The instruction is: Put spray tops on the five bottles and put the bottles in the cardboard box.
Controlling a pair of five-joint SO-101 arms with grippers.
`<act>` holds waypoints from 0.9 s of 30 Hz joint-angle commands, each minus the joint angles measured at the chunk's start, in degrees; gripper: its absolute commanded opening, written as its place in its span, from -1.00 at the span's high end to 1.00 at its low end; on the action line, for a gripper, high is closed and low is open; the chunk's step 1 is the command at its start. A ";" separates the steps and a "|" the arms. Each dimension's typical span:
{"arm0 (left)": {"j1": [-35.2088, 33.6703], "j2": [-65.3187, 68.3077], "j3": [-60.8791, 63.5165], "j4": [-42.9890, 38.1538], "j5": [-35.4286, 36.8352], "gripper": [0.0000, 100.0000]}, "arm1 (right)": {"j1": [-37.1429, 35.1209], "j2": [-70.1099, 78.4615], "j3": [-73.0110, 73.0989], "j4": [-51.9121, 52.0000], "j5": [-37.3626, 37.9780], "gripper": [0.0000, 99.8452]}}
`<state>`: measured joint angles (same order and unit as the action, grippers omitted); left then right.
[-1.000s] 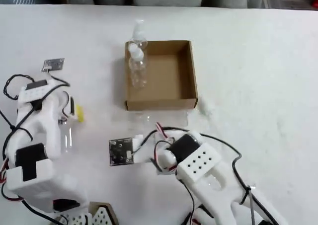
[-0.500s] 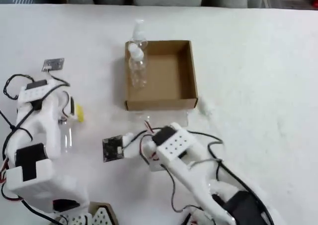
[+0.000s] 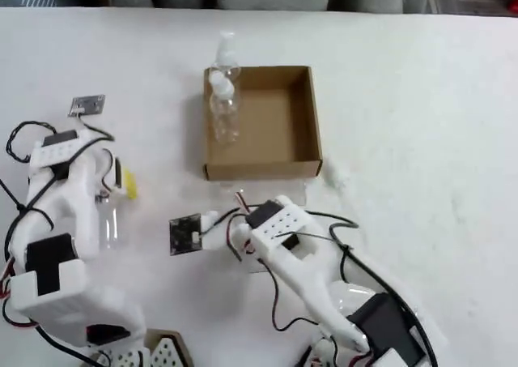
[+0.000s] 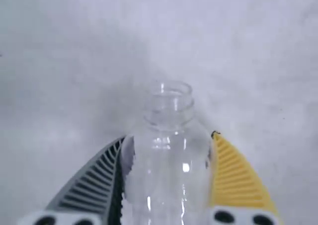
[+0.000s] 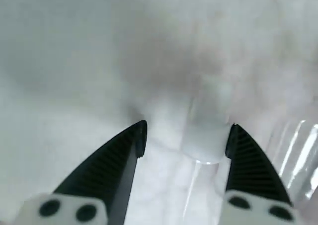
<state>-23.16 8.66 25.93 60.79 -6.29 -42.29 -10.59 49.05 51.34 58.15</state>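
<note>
Left wrist view first: how is the bottle [image 4: 168, 160] held?
— Clamped round its body by the left hand [image 4: 168, 138], a grey finger on one side and a yellow one on the other. The bare neck pokes out past the tips with no top on it.
— How will it handle?
— It's thin clear plastic and looks empty, so I'd guess light and slick. Squeeze hard and it will likely dent or pop out. The hold on the body below the shoulder looks right, since it leaves the neck free.
— And the spray top [image 5: 203, 130]?
— It's white and lies on the surface [image 5: 59, 46], with its thin tube trailing back. The right hand [image 5: 186, 133] is spread, one black finger on each side; I can't tell whether either touches it. Another clear bottle [image 5: 298, 150] lies just beside.
— Where should the hand take it?
— By the stiff head or collar, I'd say, not the tube, which looks bendy. It's small and light, so it may skid when pinched.
— The box [image 3: 275, 132]?
— The high view has it beyond the right arm, with capped bottles [image 3: 223, 100] along one side wall.
</note>
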 commanded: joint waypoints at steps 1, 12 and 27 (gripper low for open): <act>0.75 -0.48 -2.64 0.97 -0.70 0.96 | 0.84 0.57 -2.29 -0.57 0.62 0.71; 0.75 -0.48 -2.55 0.97 -0.70 0.96 | 1.36 -0.66 -13.54 10.95 -8.88 0.97; 4.26 -1.01 0.00 0.18 -0.88 0.96 | 17.01 -21.76 -8.00 9.10 -40.35 0.97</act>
<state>-21.05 8.66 25.93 60.79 -6.29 -27.25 -28.70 36.57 66.55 23.96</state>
